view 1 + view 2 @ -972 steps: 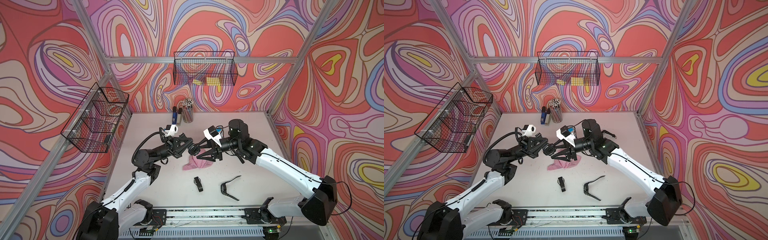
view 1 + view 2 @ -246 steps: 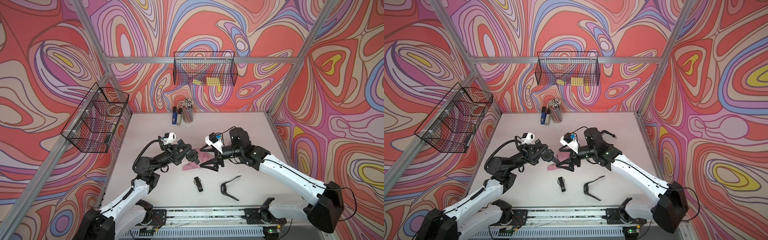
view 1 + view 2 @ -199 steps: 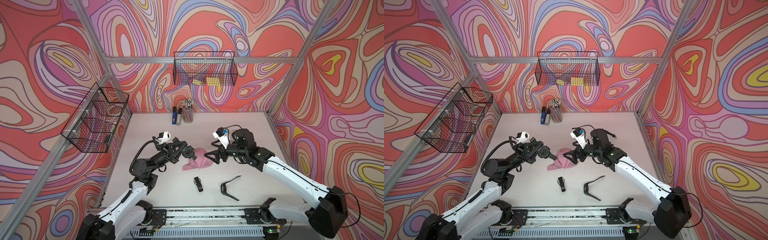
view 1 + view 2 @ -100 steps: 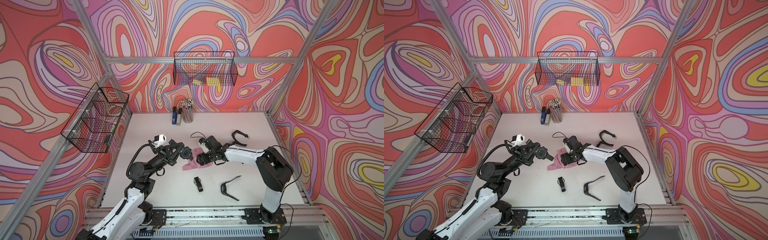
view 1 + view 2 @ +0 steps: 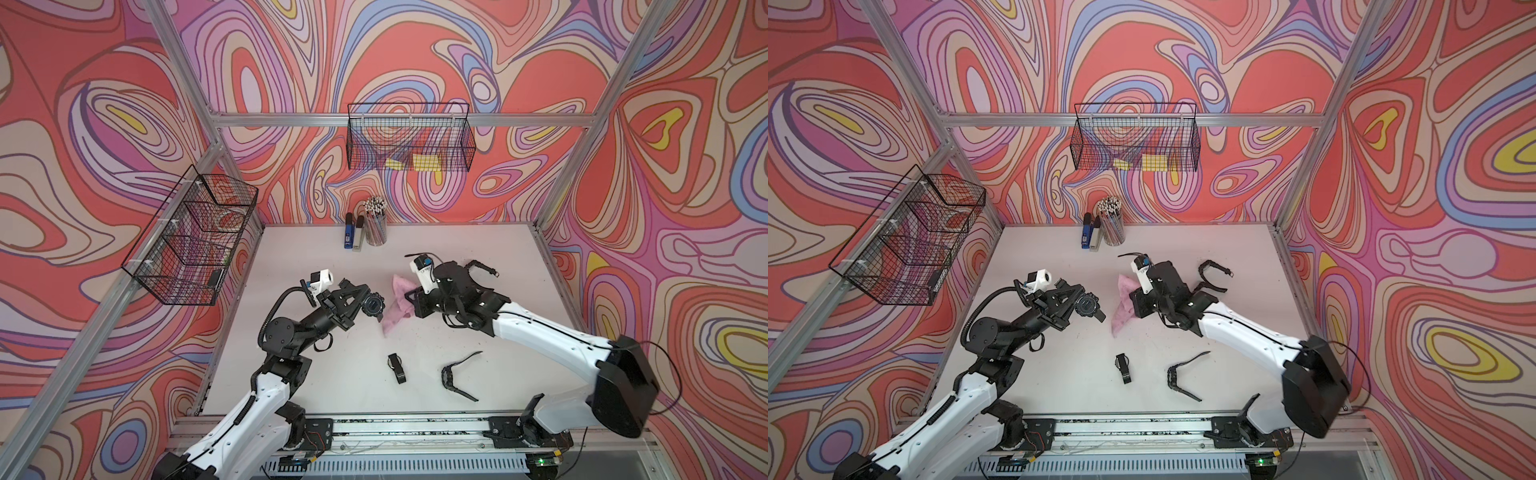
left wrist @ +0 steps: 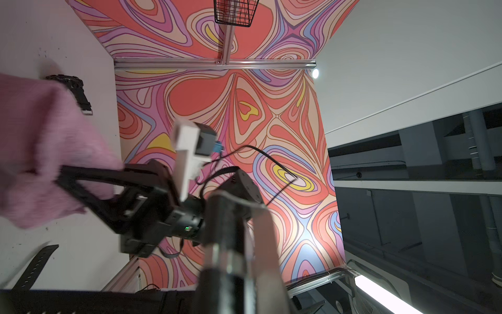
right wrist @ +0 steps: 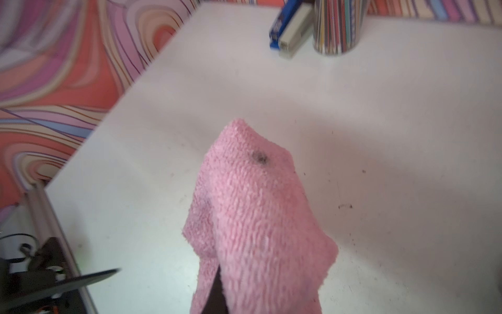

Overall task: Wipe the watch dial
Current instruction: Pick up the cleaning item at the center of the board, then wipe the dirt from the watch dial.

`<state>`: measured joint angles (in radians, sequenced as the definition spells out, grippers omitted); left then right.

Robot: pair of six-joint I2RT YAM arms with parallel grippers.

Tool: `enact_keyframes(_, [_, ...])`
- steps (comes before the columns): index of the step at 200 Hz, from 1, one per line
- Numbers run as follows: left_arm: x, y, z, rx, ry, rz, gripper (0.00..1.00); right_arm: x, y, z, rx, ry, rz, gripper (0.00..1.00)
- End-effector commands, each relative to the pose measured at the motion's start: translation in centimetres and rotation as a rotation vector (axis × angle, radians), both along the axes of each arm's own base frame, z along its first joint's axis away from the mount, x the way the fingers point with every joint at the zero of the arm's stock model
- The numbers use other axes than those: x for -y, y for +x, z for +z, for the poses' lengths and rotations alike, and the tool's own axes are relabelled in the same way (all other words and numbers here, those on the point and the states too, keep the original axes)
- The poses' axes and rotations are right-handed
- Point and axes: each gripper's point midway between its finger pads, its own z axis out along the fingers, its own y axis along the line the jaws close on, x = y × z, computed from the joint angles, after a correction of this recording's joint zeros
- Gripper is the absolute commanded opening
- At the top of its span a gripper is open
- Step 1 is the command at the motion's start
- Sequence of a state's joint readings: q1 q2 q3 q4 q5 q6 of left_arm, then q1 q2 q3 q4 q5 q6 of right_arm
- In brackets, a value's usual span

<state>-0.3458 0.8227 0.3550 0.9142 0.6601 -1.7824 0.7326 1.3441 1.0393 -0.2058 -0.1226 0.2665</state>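
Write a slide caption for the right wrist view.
Smudged pink cloth held over the white table, blue stapler and pencil cup beyond.

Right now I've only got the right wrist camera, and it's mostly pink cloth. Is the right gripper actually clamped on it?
Observer: Yes, the right gripper is shut on the pink cloth, which hangs down from it.
Operator: Where's the watch?
Observer: The left gripper holds the watch aloft, face up.
Operator: Is the cloth touching it?
Observer: No, in a top view the pink cloth hangs just beside the watch, with a narrow gap.
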Motion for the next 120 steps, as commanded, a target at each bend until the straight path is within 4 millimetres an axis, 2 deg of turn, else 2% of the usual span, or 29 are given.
enact_keyframes(1, [-0.1, 0.5, 1.4, 0.081, 0.024, 0.037, 0.0, -0.5, -1.7, 5.7, 0.128, 0.139, 0.081, 0.0])
enact_keyframes(23, [0.1, 0.9, 2.2, 0.107, 0.031, 0.037, 0.0, -1.6, -3.6, 9.3, 0.203, 0.214, 0.14, 0.0])
enact_keyframes(48, [0.2, 1.2, 2.5, 0.11, 0.041, 0.047, 0.0, -4.4, -5.3, 11.0, 0.244, 0.249, 0.216, 0.0])
enact_keyframes(61, [0.3, 1.3, 2.2, 0.106, 0.063, 0.058, 0.0, -6.5, -6.2, 11.0, 0.251, 0.236, 0.255, 0.0])
enact_keyframes(82, [0.5, 1.3, 2.1, 0.105, 0.094, 0.069, 0.0, -9.2, -6.7, 9.9, 0.248, 0.194, 0.281, 0.0])
enact_keyframes(106, [0.5, 1.2, 2.1, 0.103, 0.097, 0.08, 0.0, -11.0, -6.6, 8.6, 0.24, 0.158, 0.272, 0.0])
enact_keyframes(120, [0.1, 1.4, 1.5, 0.091, 0.121, 0.111, 0.0, -11.6, -6.9, 8.4, 0.248, 0.139, 0.26, 0.0])
